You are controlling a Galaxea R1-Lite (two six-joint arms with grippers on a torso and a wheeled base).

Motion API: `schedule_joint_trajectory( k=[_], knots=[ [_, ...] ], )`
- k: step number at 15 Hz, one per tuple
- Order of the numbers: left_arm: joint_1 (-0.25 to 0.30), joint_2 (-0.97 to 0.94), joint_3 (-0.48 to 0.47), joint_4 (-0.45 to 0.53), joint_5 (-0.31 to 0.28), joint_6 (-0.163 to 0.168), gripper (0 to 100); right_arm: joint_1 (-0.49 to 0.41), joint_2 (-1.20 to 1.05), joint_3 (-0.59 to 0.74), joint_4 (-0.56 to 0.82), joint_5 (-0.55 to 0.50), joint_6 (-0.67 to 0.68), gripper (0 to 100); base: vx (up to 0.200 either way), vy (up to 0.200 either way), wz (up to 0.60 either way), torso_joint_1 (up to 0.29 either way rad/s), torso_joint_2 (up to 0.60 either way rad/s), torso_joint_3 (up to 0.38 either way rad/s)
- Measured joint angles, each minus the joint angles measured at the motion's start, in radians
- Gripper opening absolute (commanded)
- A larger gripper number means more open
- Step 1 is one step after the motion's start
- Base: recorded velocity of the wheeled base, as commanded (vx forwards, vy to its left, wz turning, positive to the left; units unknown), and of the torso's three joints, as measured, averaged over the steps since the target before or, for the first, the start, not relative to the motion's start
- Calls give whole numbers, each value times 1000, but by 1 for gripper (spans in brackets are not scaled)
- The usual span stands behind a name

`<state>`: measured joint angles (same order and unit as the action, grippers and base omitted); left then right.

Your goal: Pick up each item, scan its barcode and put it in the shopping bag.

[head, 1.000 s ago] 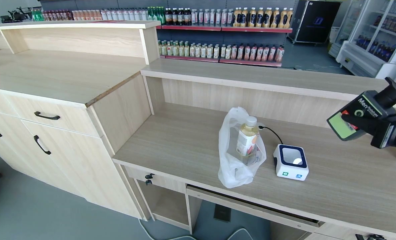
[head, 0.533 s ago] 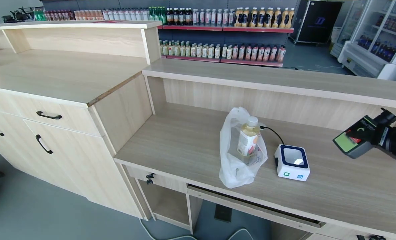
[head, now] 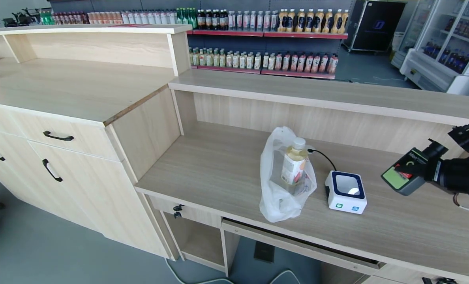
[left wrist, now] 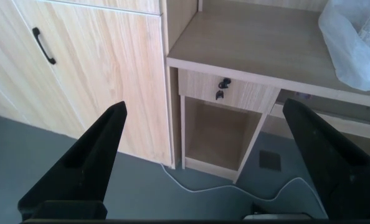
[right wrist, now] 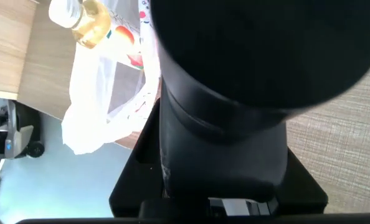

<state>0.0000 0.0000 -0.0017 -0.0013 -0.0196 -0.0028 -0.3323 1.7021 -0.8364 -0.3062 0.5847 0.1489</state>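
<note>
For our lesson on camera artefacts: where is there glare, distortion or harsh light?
Head view: uprights of the pale wooden counter splay outward, a wide-lens effect; the white square scanner carries a glare spot on its window. Left wrist view: the open left gripper reads as dark silhouette. Right wrist view: the translucent white plastic bag looks washed out.

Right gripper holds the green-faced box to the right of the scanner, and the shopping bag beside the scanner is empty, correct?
Not empty: the head view shows a bottle standing in the shopping bag. The rest holds: the right gripper holds the green-faced box to the right of the scanner, and the bag sits beside it.
</note>
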Motion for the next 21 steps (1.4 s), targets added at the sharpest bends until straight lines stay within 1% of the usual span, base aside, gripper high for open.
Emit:
schedule_joint_trajectory(
  k=[3,9,13,16,21],
  knots=[
    [0,0,0,0,0,0,100,-1,44,-21,-41,-1,-33,0,0,0,0,0,0,0],
    [0,0,0,0,0,0,100,1,97,-30,-63,3,-36,0,0,0,0,0,0,0],
    [0,0,0,0,0,0,100,7,134,-31,-131,41,-36,0,0,0,0,0,0,0],
    [0,0,0,0,0,0,100,25,164,-37,-164,53,-36,0,0,0,0,0,0,0],
    [0,0,0,0,0,0,100,70,200,-56,-171,52,-46,0,0,0,0,0,0,0]
  ],
)
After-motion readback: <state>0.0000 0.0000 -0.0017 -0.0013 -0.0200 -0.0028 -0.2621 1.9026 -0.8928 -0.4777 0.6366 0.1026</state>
